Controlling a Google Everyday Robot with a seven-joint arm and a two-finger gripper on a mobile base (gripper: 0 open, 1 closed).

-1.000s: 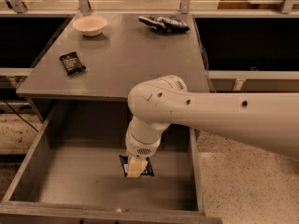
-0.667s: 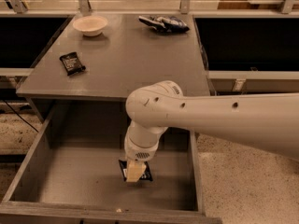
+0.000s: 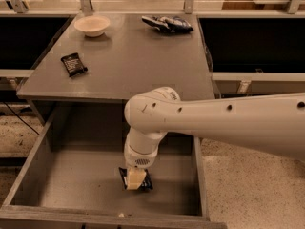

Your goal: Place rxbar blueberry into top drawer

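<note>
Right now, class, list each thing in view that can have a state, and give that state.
Grey wood-grain top drawer: pulled open.
Dark navy-blue rxbar blueberry: low inside the drawer, under the gripper.
Gripper: down inside the drawer.
Cream round bowl: upright on the grey cabinet top.
Black-wrapped snack bar: lying flat on the cabinet top.
Blue-and-white chip bag: lying crumpled there.

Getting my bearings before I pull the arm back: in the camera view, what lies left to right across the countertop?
Left to right: black wrapper → bowl → chip bag. The gripper is nearer than all three, down in the drawer, at the rxbar.
</note>
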